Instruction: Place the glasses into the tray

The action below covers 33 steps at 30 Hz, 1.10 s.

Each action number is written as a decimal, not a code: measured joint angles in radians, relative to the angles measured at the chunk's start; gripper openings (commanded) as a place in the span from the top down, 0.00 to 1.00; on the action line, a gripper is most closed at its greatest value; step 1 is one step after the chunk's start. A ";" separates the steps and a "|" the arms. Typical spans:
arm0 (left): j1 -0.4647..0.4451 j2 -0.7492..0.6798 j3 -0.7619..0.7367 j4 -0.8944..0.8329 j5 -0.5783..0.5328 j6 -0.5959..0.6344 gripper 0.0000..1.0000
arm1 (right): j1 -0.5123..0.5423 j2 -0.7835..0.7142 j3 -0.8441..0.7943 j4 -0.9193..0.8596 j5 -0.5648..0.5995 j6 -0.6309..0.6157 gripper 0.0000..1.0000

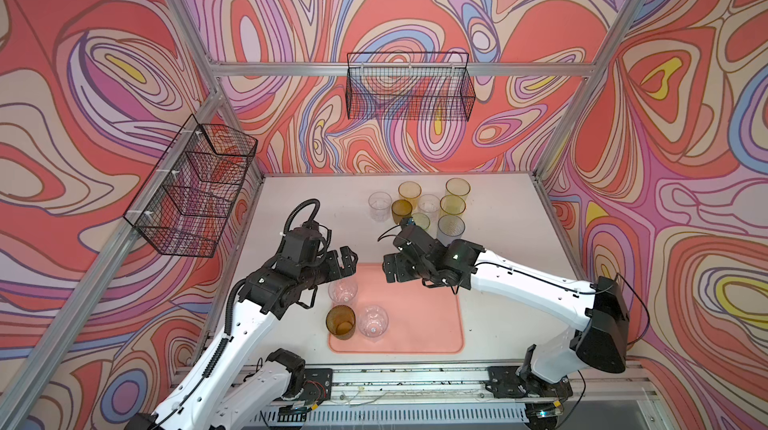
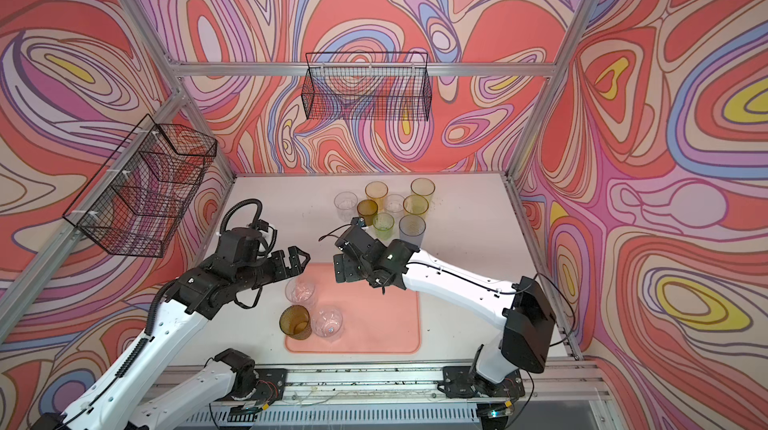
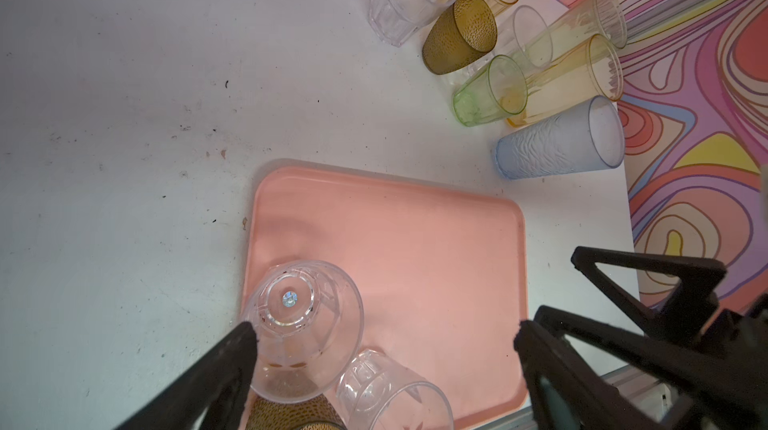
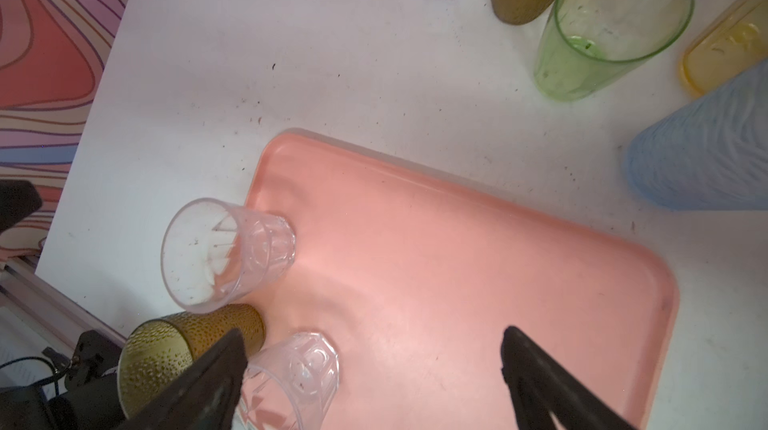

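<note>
Step in hand: between placements, by my judgement. Three glasses stand in the tray (image 1: 419, 324) and eight wait on the bench (image 1: 498, 215).
Tray: lies on the near middle of the bench, under both grippers.
In tray: a corner glass (image 1: 343, 290), clear. An amber glass (image 1: 340, 321) and a clear glass (image 1: 373, 320) stand just beside it, along the same short side.
Cluster: the eight stand close together at the far part of the bench, the nearest just behind the tray's far edge. The blue glass (image 1: 451, 229) and green glass (image 2: 383, 225) are nearest the tray.
Left gripper (image 1: 348, 259): spread wide, empty, above the corner glass.
Right gripper (image 1: 390, 269): spread wide, empty, over the tray's far edge.
Next move: likely a reach to the cluster. The blue glass has an open side. The others stand so close that the fingers risk knocking a neighbour.
Free room: most of the tray is bare.
Hidden: the right wrist covers part of the green glass in a top view.
Cut off: the left wrist view's edge crops the amber glass.
Unclear: whether the corner glass's base sits fully inside the rim.
</note>
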 measured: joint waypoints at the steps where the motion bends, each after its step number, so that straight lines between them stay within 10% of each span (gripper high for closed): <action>1: 0.000 0.005 0.005 0.002 -0.003 0.000 0.00 | -0.013 0.000 0.006 0.002 -0.005 -0.014 0.02; 33: 0.000 0.361 0.160 0.137 -0.071 -0.008 0.00 | -0.200 -0.108 0.041 0.062 -0.166 -0.129 0.02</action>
